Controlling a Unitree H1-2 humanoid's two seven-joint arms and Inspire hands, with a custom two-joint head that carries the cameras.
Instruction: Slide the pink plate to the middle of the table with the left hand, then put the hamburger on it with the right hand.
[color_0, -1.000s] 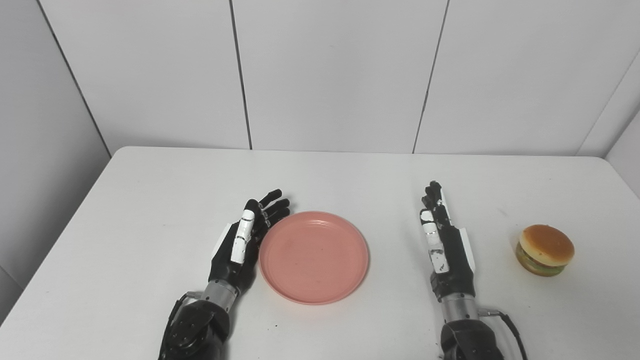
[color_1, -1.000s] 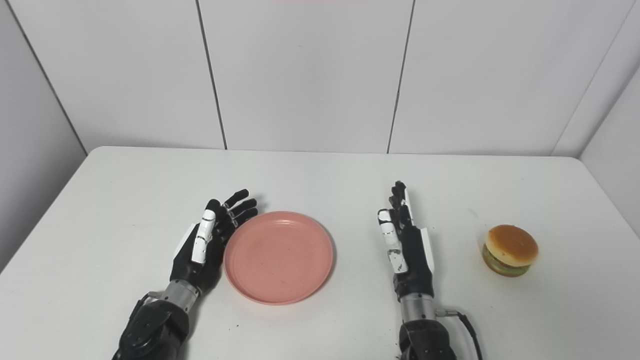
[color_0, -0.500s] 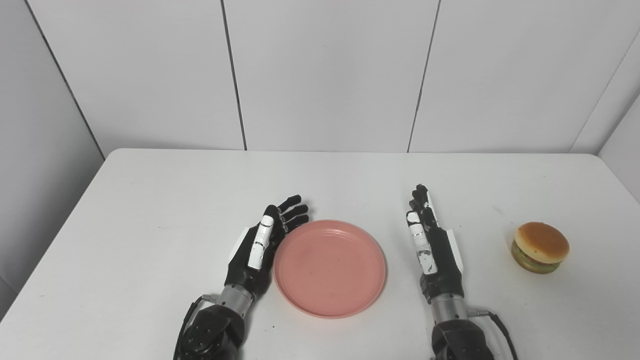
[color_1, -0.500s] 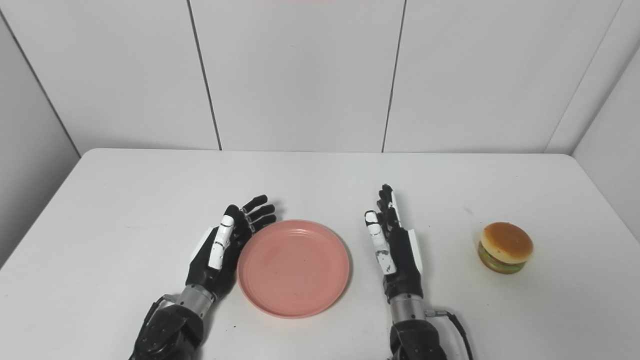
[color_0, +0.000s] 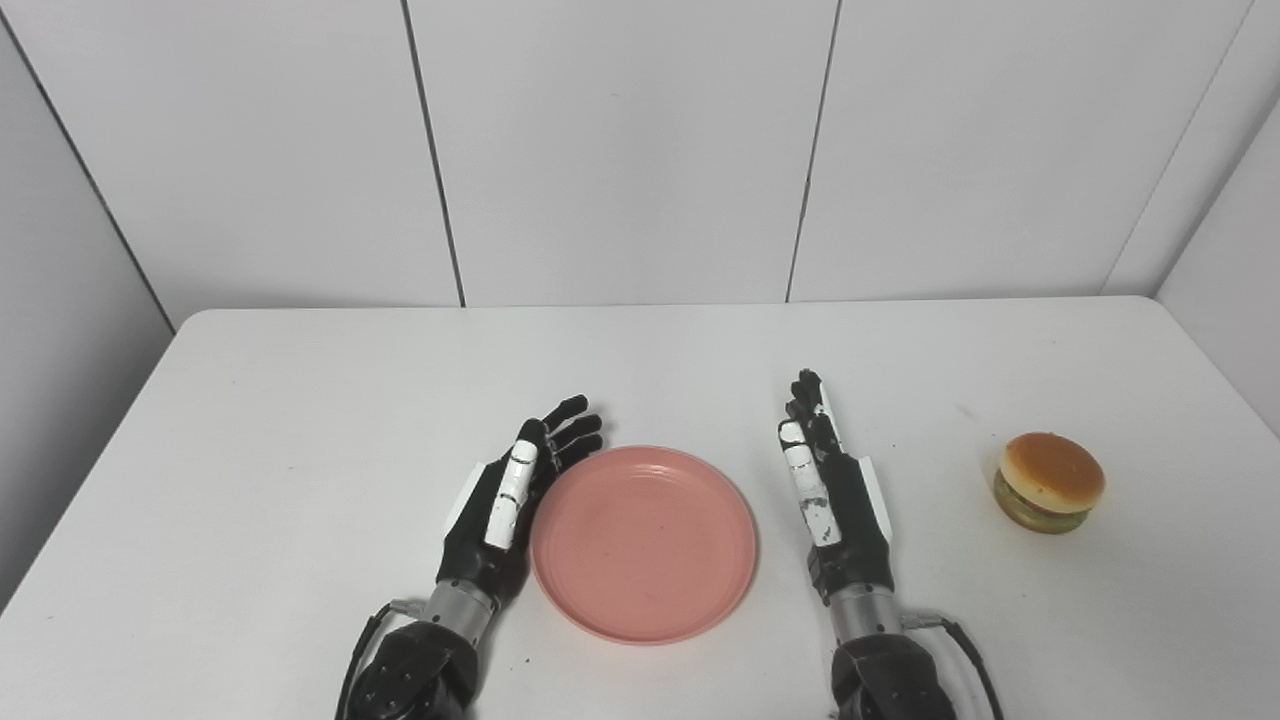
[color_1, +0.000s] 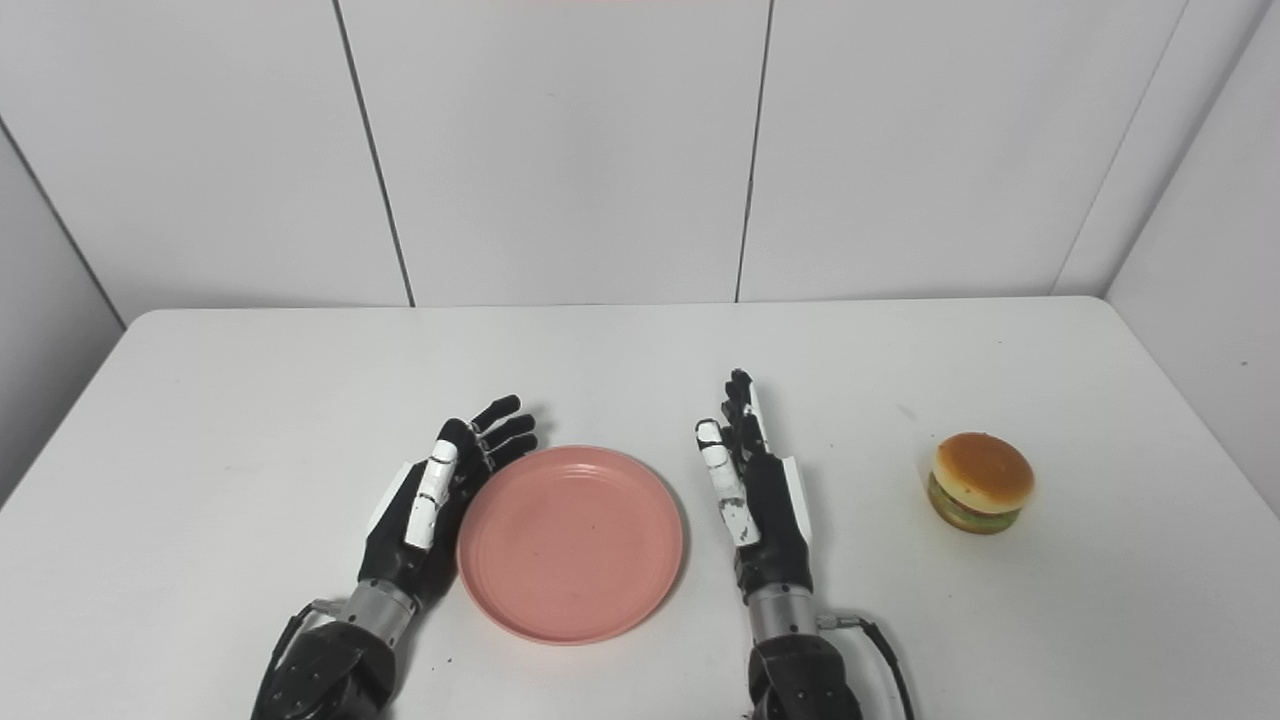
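Broadly, the white table (color_0: 300, 400) fills the scene, backed by plain white wall panels (color_0: 620, 150) that close in at a corner on the right. Near its middle, toward the front edge, lies the pink plate (color_0: 643, 540), flat and empty. The left hand (color_0: 505, 505) stands on edge against the plate's left rim, touching or just beside it, fingers apart and holding nothing, so the slide looks all but done. The right hand (color_0: 835, 500) stands just right of the plate, also on edge with fingers extended and holding nothing, pointing away from the robot. The hamburger (color_0: 1050, 482) sits upright well apart to that hand's right, at about the same depth, so the right hand is clearly the nearer one; I judge the coming reach is a sideways move rightward.
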